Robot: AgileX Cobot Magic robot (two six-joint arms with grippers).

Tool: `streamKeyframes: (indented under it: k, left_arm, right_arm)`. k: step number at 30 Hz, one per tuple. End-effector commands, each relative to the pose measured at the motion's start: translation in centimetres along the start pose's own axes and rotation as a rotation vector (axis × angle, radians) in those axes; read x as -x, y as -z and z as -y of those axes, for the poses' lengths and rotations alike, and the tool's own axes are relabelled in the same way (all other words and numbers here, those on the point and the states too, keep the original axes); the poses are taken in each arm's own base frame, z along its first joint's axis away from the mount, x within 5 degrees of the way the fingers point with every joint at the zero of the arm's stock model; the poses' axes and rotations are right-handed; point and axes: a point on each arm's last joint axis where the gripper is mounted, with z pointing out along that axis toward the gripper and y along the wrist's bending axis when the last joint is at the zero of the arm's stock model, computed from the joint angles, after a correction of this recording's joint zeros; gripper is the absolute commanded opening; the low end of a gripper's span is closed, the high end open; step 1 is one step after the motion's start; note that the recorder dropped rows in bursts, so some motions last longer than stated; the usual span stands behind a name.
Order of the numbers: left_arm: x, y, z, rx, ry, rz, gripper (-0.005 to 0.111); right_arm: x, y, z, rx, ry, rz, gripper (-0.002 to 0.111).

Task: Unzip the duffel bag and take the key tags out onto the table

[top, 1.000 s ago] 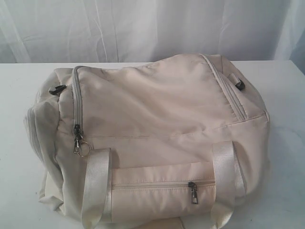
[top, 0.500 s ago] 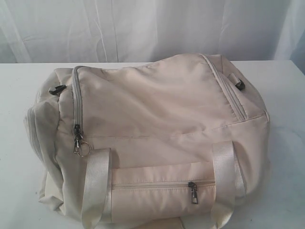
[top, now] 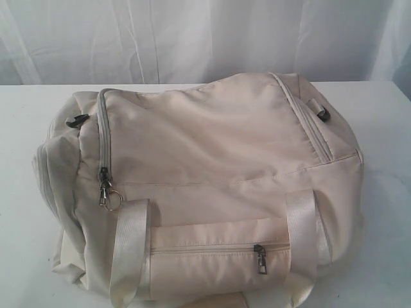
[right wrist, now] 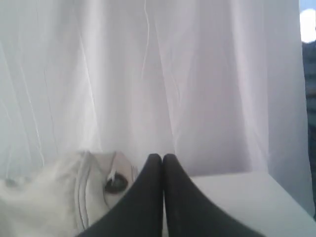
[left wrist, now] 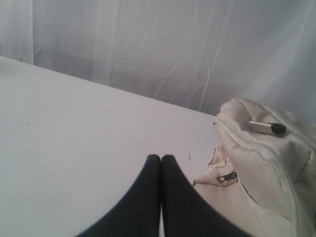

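Duffel bag point(top: 212, 160) sits on the table point(top: 26, 128), zips looking closed; main zipper pull point(top: 104, 190) with its ring hangs at the bag's front-left corner, just beside one webbing handle point(top: 128, 250), exposed for a pinch. Key tags not visible (presumably inside the bag, hence none beside it). Left jaws and right jaws are both pressed together and empty, one off each end of the bag, touching nothing, probably poised for the first reach.

Left gripper point(left wrist: 161, 158) is hanging over the table point(left wrist: 74, 133), its black fingers pressing together with nothing between them. Bag point(left wrist: 261, 168) is sitting on the table near the gripper, showing a metal zip pull point(left wrist: 227, 177) on its end. A white curtain point(left wrist: 173, 44) is hanging behind.
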Motion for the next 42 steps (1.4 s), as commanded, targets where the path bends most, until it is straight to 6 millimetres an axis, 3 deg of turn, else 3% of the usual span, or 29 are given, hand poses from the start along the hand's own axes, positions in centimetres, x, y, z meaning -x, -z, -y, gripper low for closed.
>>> streamKeyframes:
  k: [1,5,9,12,17,22,26,30,35,42]
  left_arm:
    - [0.6,0.0,0.0,-0.008,0.054,0.076,0.0]
    - [1.7,0.2,0.1,-0.029,0.116,0.199,0.0]
    - [1.7,0.2,0.3,-0.033,0.043,0.192,0.0]
    - [3.0,-0.1,0.8,-0.032,-0.049,0.176,0.0]
    - [6.0,-1.9,1.9,-0.033,-0.274,0.127,0.0]
    - [8.6,-5.3,2.9,-0.034,-0.391,0.038,0.0]
    - [9.4,-8.6,3.0,-0.025,-0.4,-0.059,0.0]
    - [8.0,-10.7,2.6,-0.013,-0.395,-0.17,0.0]
    - [6.4,-12.1,2.1,-0.005,-0.412,-0.269,0.0]
    - [5.8,-12.8,2.0,-0.034,-0.487,-0.296,0.0]
  right_arm:
    - [1.8,0.3,-0.1,0.031,-0.151,0.211,0.0]
    - [2.3,0.2,-0.1,0.031,-0.239,0.188,0.0]
    - [3.9,-0.2,-0.3,0.014,-0.24,0.075,0.0]
    - [5.5,-1.4,-0.5,0.004,-0.232,0.01,0.0]
    - [8.2,-5.4,-0.8,-0.027,-0.231,-0.161,0.0]
    - [8.9,-10.7,-1.4,-0.016,-0.143,-0.401,0.0]
    - [8.1,-14.3,-2.4,0.028,-0.116,-0.514,0.0]
    - [5.5,-16.7,-3.3,0.057,-0.11,-0.606,0.0]
    - [2.5,-18.2,-3.6,0.046,-0.109,-0.722,0.0]
    - [-0.5,-19.3,-3.6,0.028,-0.106,-0.829,0.0]
